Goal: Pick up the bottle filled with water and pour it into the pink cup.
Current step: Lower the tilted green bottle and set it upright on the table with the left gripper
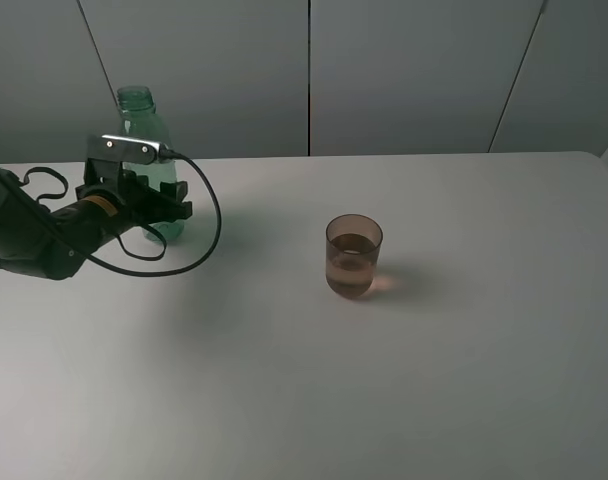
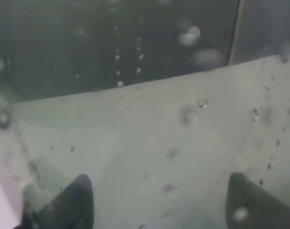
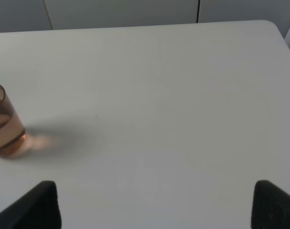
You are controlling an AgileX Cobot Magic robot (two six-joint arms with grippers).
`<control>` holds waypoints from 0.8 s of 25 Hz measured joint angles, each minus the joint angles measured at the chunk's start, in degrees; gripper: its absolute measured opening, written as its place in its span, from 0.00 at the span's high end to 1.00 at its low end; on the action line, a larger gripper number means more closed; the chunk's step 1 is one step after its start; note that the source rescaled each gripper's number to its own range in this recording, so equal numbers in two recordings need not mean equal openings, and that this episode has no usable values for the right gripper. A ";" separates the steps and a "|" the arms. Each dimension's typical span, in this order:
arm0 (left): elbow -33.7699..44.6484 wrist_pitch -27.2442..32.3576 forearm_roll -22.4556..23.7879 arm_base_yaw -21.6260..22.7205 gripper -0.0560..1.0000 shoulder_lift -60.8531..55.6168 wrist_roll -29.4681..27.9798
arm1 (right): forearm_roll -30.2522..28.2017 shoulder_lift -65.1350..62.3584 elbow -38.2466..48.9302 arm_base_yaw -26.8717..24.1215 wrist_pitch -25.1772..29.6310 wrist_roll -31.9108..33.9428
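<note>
Bottle [image 1: 142, 118], green and uncapped, stands upright at the rear left of the surface [image 1: 454, 380]. Left gripper [image 1: 160, 207] is at its lower body, with one of the jaws on each side and the bottle between them. Cannot tell whether they clench it or stand released. Pink cup [image 1: 354, 256] stands well apart, mid-surface, holding liquid. Right gripper [image 3: 159, 205]: jaws spread wide, nothing between.
</note>
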 joint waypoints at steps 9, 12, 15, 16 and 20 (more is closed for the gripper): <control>0.00 -0.10 0.28 0.00 0.95 -0.05 6.97 | 0.00 0.00 0.00 0.00 0.00 0.00; 0.00 -0.10 0.37 -0.02 0.95 -0.05 6.85 | 0.00 0.00 0.00 0.00 0.00 0.00; 0.00 -0.10 0.37 -0.02 0.95 -0.05 6.73 | 0.00 0.00 0.00 0.00 0.00 0.00; 0.00 -0.10 0.37 -0.02 0.95 -0.05 6.50 | 0.00 0.00 0.00 0.00 0.00 0.00; 0.00 -0.10 -0.02 -0.02 0.95 -0.05 6.23 | 0.00 0.00 0.00 0.00 0.00 0.00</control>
